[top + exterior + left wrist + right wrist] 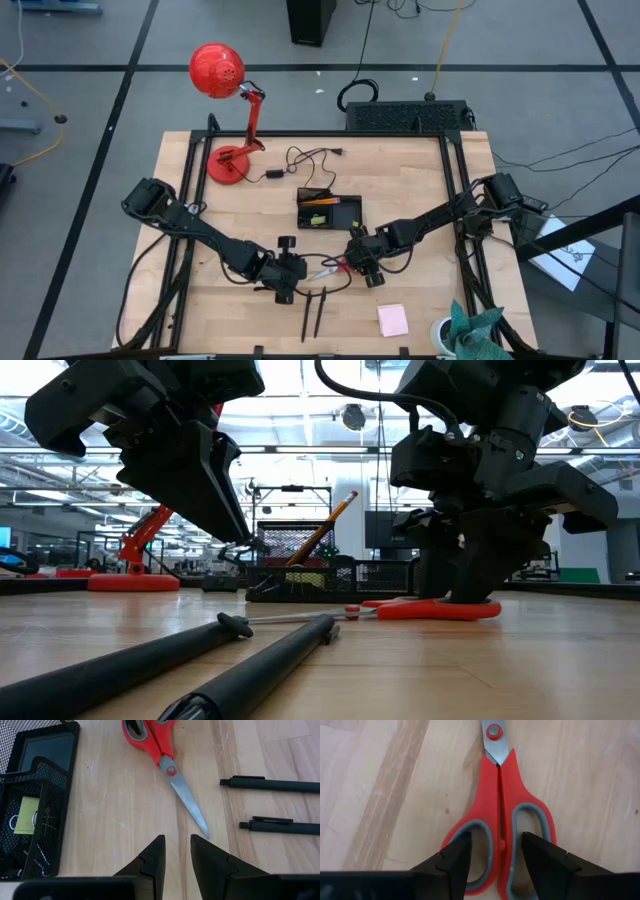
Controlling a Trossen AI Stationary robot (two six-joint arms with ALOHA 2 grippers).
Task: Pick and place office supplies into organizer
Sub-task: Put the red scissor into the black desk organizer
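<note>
Scissors (498, 815) could skid flat on the table if the right gripper (496, 857), fingers spread astride the handles, closes off-centre; left gripper (177, 857) waits nearby, slightly parted, holding nothing.

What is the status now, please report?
Right gripper open, straddling the scissors handles on the table. Left gripper open, empty, near the blade tip. Organizer path clear.

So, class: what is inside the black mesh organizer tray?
Inside the black mesh organizer tray, an orange pencil and a small yellow-green block show. Through the mesh a binder clip is faintly visible; anything beneath stays hidden.
</note>
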